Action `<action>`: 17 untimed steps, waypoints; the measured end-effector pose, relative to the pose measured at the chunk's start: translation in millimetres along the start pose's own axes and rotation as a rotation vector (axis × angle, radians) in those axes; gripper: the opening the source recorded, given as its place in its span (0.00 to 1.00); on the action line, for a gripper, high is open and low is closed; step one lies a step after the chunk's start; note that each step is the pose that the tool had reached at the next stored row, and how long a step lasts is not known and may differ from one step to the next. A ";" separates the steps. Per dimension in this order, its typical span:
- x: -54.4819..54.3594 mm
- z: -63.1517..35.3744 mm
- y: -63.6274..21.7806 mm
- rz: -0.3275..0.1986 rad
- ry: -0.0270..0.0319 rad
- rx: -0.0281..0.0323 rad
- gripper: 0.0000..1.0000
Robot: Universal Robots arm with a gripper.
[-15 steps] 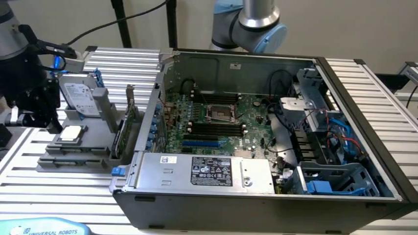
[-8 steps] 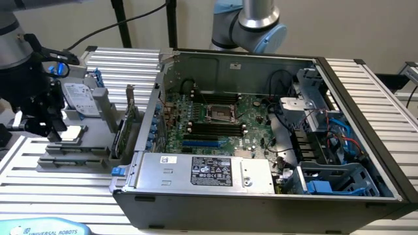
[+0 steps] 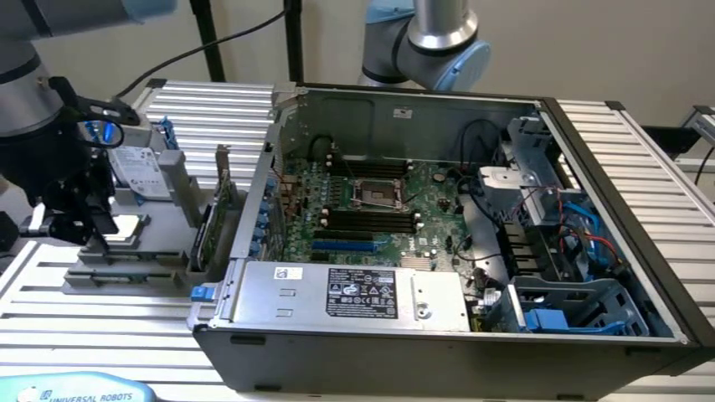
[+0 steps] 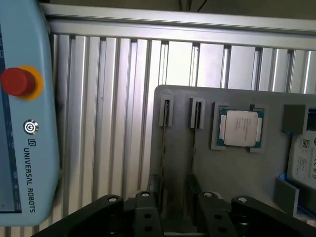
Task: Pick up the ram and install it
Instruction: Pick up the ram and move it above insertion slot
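Observation:
The ram (image 4: pixel 164 163) shows edge-on as a thin dark stick standing in a slot of the grey fixture (image 4: pixel 237 182). It runs from a small end holder (image 4: pixel 166 111) down into the gap between my fingers. My gripper (image 4: pixel 173 200) hangs straight over it, open, with one finger (image 4: pixel 152 195) close beside the stick and the other (image 4: pixel 193 190) apart from it. A second slot line (image 4: pixel 193 148) lies parallel. In the exterior view my gripper (image 3: pixel 95 239) is low over the fixture (image 3: pixel 123 280), left of the open computer case (image 3: pixel 447 335). The motherboard's black slots (image 3: pixel 363 219) lie inside.
On the fixture sit a square silver processor (image 4: pixel 240 128), a hard drive (image 3: pixel 143 172) and an upright expansion card (image 3: pixel 218 209) next to the case wall. A light-blue teach pendant (image 4: pixel 24 123) lies beside the fixture on the ribbed aluminium table. Another arm (image 3: pixel 436 42) stands behind the case.

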State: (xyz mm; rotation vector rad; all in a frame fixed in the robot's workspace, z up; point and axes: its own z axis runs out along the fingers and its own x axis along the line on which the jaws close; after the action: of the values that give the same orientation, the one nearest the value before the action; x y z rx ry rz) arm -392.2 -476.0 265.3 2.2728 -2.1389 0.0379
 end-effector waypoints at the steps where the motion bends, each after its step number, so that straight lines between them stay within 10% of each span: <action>1: 0.7 1.8 -0.1 0.000 0.0000 0.0000 0.36; 17: 7.8 31.1 -3.5 0.000 0.0000 0.0000 0.36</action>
State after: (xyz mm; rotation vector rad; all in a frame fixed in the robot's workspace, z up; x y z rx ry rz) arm -388.1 -484.6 234.5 2.2727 -2.1390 0.0379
